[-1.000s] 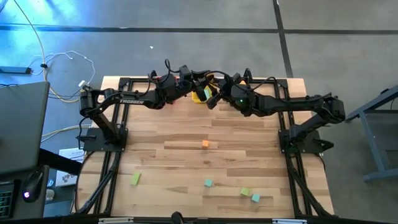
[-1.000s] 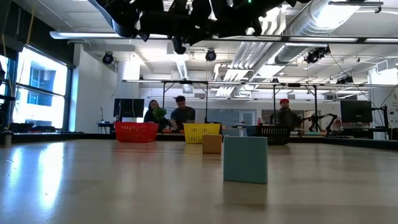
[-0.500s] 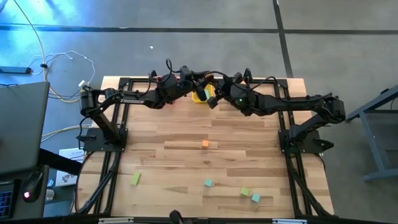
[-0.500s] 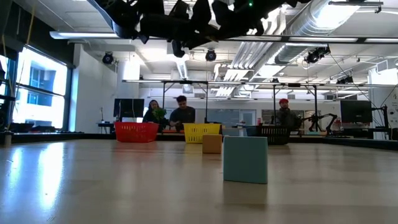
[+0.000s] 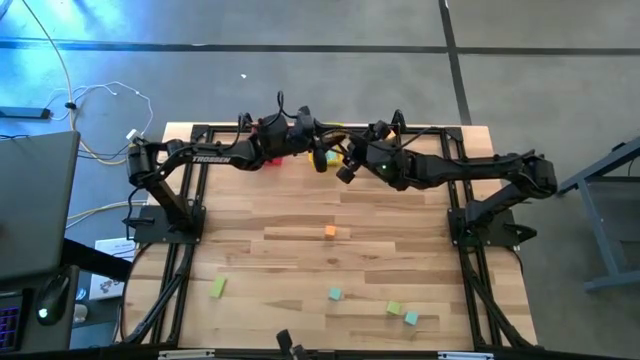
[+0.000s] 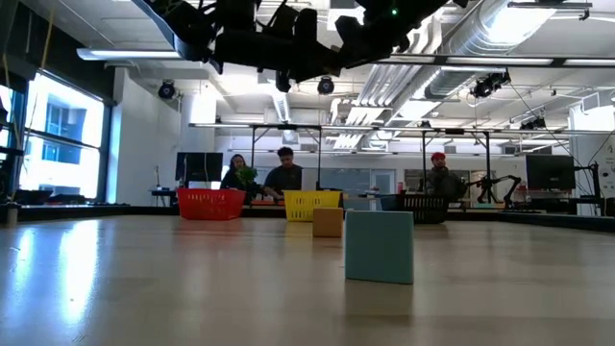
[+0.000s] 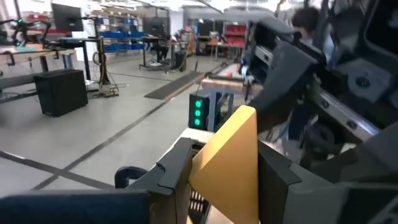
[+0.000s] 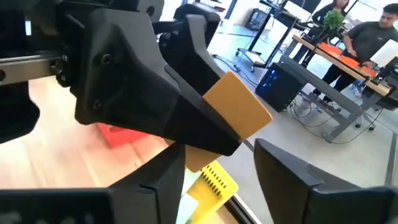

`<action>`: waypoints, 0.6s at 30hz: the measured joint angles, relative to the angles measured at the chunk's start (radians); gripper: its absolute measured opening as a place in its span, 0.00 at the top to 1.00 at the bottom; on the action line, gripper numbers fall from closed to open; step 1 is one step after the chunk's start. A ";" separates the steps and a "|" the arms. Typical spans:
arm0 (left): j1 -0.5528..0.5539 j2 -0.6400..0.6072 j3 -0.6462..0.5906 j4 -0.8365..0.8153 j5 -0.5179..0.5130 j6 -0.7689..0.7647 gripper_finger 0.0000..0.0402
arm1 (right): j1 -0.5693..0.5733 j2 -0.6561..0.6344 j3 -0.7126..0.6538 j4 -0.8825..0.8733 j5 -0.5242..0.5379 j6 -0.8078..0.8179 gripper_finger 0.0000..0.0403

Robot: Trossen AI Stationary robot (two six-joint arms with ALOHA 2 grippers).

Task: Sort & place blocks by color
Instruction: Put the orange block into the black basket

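Both sets of jaws meet high above the far edge of the pale wooden plank table: the left gripper is clamped shut on a flat orange-yellow block, which stands tilted between its dark fingers, while the right gripper has its fingers parted on either side of that same block without pressing it. From this I judge that a handover between the two arms is under way or just finished, with the block now carried by the left arm. In the view from above, both dark arms reach inward and nearly touch over the far middle of the table, just beside the red slatted bin and the yellow slatted bin; a darker bin sits further along the same edge. Several blocks remain loose on the table: a small orange cube near the middle, a light yellow-green bar toward the near left, a teal cube near the front, and a yellow-green cube touching or just beside another teal cube at the near right. Teal blocks can be seen inside the yellow bin. The sorting looks partly done, with at least five loose blocks left plus the one in hand. People sit at desks in the room beyond.
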 joint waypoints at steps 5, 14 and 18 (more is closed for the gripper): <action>0.000 0.005 -0.003 -0.030 -0.043 0.118 0.75 | 0.024 -0.015 0.002 -0.023 0.002 0.026 0.52; -0.032 0.005 -0.003 -0.012 -0.218 0.301 0.75 | 0.062 -0.027 0.002 -0.037 0.012 0.054 0.52; -0.055 0.005 -0.003 0.049 -0.229 0.346 0.75 | 0.061 -0.026 0.002 -0.011 0.045 0.055 0.52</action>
